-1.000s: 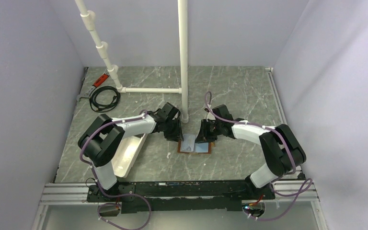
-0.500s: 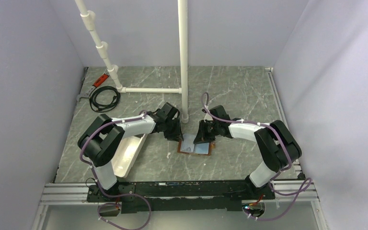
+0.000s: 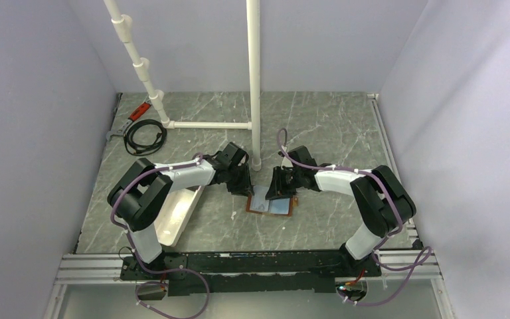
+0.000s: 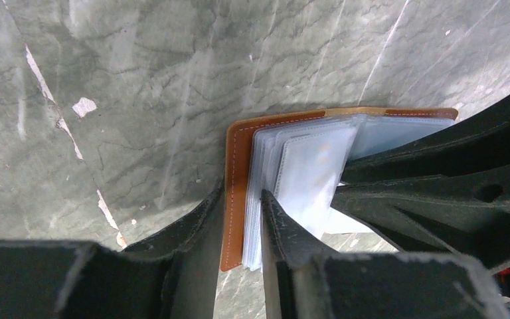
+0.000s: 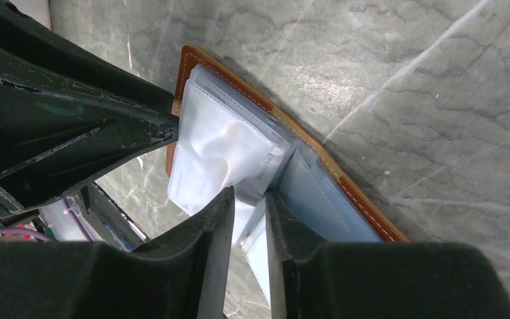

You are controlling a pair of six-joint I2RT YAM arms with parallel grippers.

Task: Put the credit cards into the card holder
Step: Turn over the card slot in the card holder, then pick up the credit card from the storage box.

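Note:
The card holder (image 3: 265, 211) lies open on the table between both arms, brown-edged with clear sleeves. In the left wrist view my left gripper (image 4: 244, 199) is a little open over its brown cover (image 4: 234, 199) and the stack of sleeves at the near edge. My right gripper (image 5: 249, 199) reaches in from the other side (image 3: 276, 191). Its jaws stand a little apart around the loose edge of a sleeve. A grey-silver credit card (image 5: 263, 169) with small print sticks out just beyond them. A light blue card (image 5: 322, 199) lies flat in the pocket beside the right finger.
A long white tray (image 3: 176, 216) lies left of the holder under the left arm. A white pipe (image 3: 255, 80) stands upright just behind both grippers, joined to a pipe frame (image 3: 206, 124). A black cable (image 3: 145, 136) and a red tool (image 3: 139, 109) lie far left.
The right arm has shifted a little to the left, its gripper further over the card holder. The left gripper has stayed on the holder's edge.

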